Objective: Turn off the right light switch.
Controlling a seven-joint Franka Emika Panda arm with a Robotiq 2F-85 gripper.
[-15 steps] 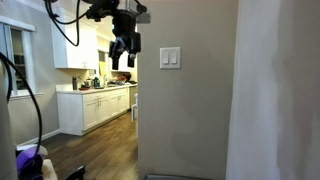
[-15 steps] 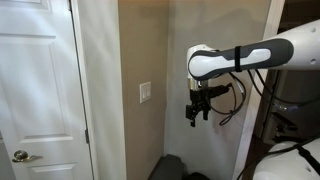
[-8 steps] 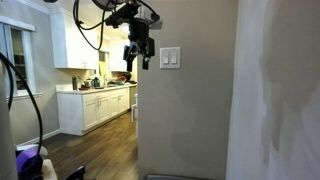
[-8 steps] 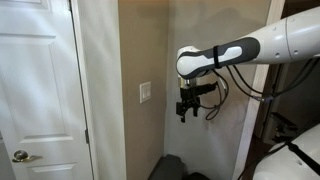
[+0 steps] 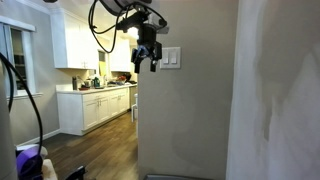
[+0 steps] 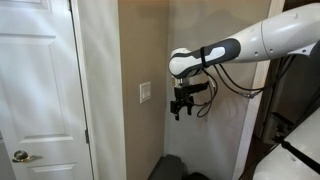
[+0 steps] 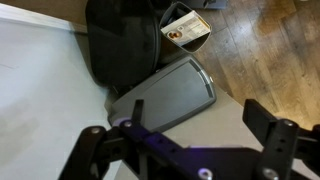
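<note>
A white square wall plate [image 5: 171,57] with two rockers sits on the beige wall. The right light switch [image 5: 175,58] is its right-hand rocker. The plate also shows at an angle in an exterior view [image 6: 146,93], where I cannot tell the rockers apart. My gripper [image 5: 147,63] hangs just left of the plate, fingers pointing down, open and empty, apart from the wall. It also shows in an exterior view [image 6: 178,111], level with the plate and a short way out from it. In the wrist view the gripper [image 7: 185,140] has its two fingers spread, with the grey tray-like lid showing between them. The switch is out of the wrist view.
A white door [image 6: 40,100] stands beside the wall corner. A kitchen with white cabinets [image 5: 95,108] lies beyond the wall. Below, the wrist view shows a grey tray-like lid [image 7: 165,92], a dark bag [image 7: 120,45] and wooden floor [image 7: 270,50].
The arm has moved steadily towards the switch plate; the gripper now hangs close beside it. The jaws have stayed open.
</note>
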